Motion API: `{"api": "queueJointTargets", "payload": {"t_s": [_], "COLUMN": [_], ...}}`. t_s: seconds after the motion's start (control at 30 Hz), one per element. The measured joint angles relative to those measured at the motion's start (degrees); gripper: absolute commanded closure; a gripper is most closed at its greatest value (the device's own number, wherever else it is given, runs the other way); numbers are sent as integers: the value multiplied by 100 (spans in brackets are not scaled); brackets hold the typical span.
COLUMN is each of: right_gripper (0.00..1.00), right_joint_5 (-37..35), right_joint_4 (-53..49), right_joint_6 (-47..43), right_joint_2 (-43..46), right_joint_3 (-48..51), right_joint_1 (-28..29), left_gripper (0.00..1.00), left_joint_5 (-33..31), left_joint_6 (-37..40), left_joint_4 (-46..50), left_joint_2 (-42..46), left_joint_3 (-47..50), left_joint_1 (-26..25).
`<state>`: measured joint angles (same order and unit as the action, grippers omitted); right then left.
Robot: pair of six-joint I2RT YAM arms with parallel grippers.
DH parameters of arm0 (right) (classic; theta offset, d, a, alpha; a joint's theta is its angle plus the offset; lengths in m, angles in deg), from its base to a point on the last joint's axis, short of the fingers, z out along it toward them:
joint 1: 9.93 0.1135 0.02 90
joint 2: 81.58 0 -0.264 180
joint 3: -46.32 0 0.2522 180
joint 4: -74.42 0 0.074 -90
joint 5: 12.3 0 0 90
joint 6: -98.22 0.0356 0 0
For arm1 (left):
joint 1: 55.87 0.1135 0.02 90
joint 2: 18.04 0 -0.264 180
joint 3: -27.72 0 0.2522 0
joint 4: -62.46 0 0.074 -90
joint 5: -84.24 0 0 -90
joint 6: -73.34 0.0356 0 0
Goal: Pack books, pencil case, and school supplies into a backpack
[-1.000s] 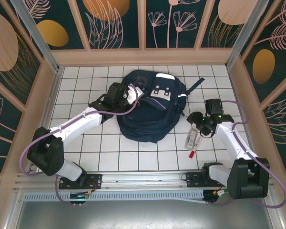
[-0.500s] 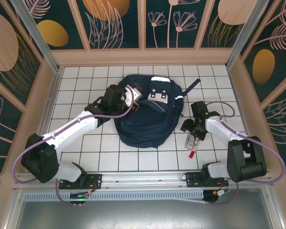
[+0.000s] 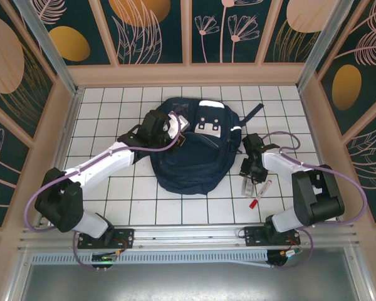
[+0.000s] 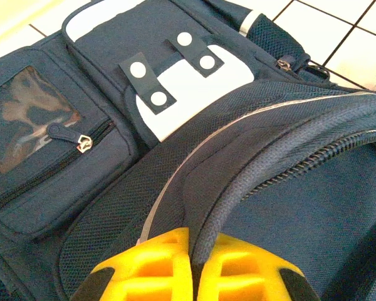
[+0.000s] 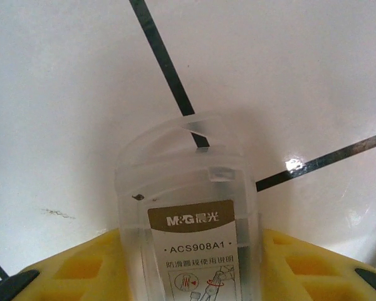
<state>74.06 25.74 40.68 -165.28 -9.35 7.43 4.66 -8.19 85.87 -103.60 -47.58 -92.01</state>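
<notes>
The navy backpack [image 3: 197, 157] lies flat in the middle of the white tiled tabletop [image 3: 131, 200], nearer the far edge, with its white front patch [image 4: 194, 88] facing up. The left claw [image 4: 193, 254] is at the backpack's left side, clamped tight on the dark padded rim of the main opening. In the left wrist view that rim runs up between the two yellow fingers [image 4: 144, 263], with a pale stripe alongside it and a small zipped pocket [image 4: 56, 163] beyond

The right claw [image 3: 249, 172] is down at the tabletop just off the backpack's right side, toward the right edge. In the right wrist view a clear plastic packet [image 5: 188, 207] with a brown printed label lies on the tiles between this claw's yellow fingers [image 5: 81, 266]. They sit against both its long sides, so the claw is closed on the packet. A red-and-white pen [image 3: 259, 194] lies on the tabletop just beside the packet, on its right, with its red end toward the near edge
</notes>
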Motion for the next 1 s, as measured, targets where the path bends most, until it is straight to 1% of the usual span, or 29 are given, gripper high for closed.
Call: {"api": "queueJointTargets", "payload": {"t_s": [0.1,0.2,0.27,0.33,0.47,0.53,0.63,0.7,0.77,0.87,1.0], "right_gripper": [71,74,74,75,76,77,77,80,82,83,83], "right_joint_5": [490,1152,1517,1801,2153,2286,2444,2470,2487,2544,2951], "right_joint_4": [-4,109,328,605,1257,1875,2785,3185,3370,3480,3462], "right_joint_6": [358,977,1499,2116,3464,4242,5158,5453,5508,5252,4734], "right_joint_2": [409,1137,1513,1788,1893,1792,1460,1093,623,-74,-590], "right_joint_3": [-28,-142,-181,-195,-195,-162,-149,-221,-402,-857,-1294], "right_joint_1": [15,111,284,619,1394,1803,2153,2127,1930,1532,1174], "left_gripper": [100,100,100,100,100,100,100,100,100,100,100], "left_joint_5": [28,20,2,0,9,26,85,142,216,264,304], "left_joint_6": [-24,-22,-22,-24,-105,-153,-221,-258,-260,-205,-199], "left_joint_4": [4,66,111,142,264,273,286,267,214,157,-109], "left_joint_2": [-24,-52,-55,-59,-122,-155,-155,-129,4,232,269], "left_joint_3": [-57,-168,-232,-284,-428,-474,-474,-446,-282,44,203], "left_joint_1": [0,0,0,0,0,0,0,0,-31,-166,-389]}}
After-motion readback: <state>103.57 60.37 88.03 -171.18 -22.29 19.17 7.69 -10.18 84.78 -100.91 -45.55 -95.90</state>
